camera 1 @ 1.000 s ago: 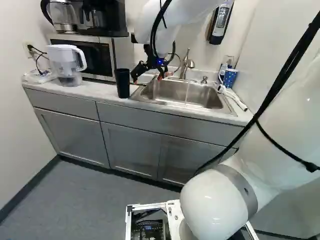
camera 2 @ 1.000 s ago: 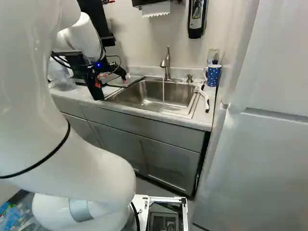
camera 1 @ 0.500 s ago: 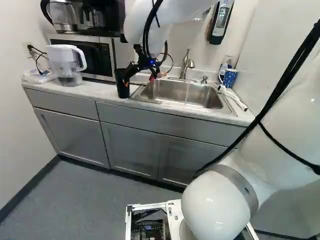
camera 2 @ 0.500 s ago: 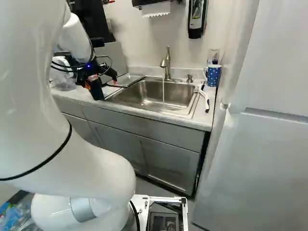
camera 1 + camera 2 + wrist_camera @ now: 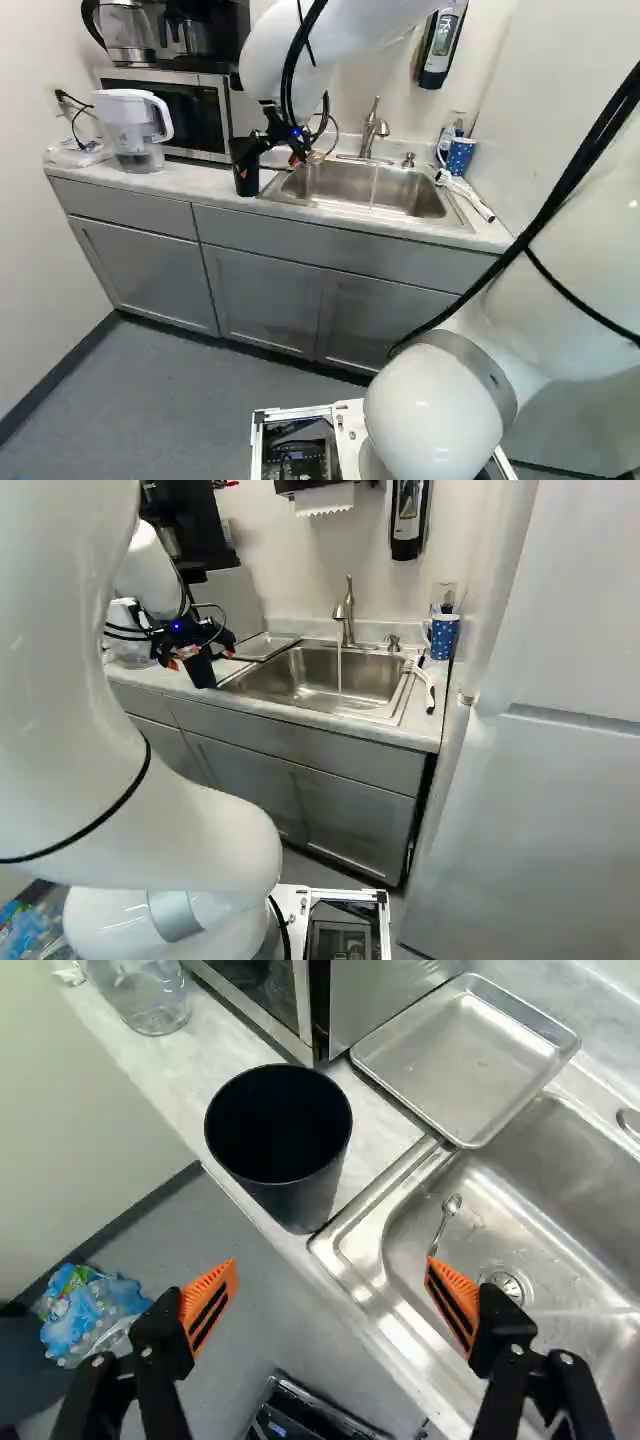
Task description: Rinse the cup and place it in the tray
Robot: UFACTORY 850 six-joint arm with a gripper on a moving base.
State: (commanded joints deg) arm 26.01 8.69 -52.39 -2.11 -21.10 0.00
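1. Delta: arm [image 5: 310,50] swung away from the faucet [image 5: 346,628] side toward the black cup [image 5: 305,1195], dipping slightly. Base hasn't moved; cup hasn't shifted on the countertop [image 5: 150,1065].
2. Gripper [image 5: 332,1265]: released, orange pads [image 5: 210,1302] wide apart, nothing between them. Cup is ahead of it, a bit off-centre toward the finger farther from the sink [image 5: 400,1245].
3. Cup: upright, mouth up, at the counter's front edge, just beside the sink's corner. Inside is too dark to tell if anything's in it.
4. Water stream [image 5: 339,675] is running into the basin, same as in the earlier frames. No tap work needed before the rinse, I'd say.
5. Metal tray [image 5: 465,1055] sits flat behind the cup, next to the microwave [image 5: 175,118], one corner out over the sink. Cup isn't in it.
6. Read: step in hand is the approach for the grasp. Task is early; rinse and place both remain.
7. Next: centre on the cup, advance with fingers either side of the wall, close, lift clear of the sink rim, carry to the stream.
8. Risks: an off-centre approach could have one finger nudge the cup off the front edge. Looks like a smooth, tapered wall, so it may slip once wet; grip squarely. Spoon [image 5: 452,1203] in the basin, keep the cup above it.
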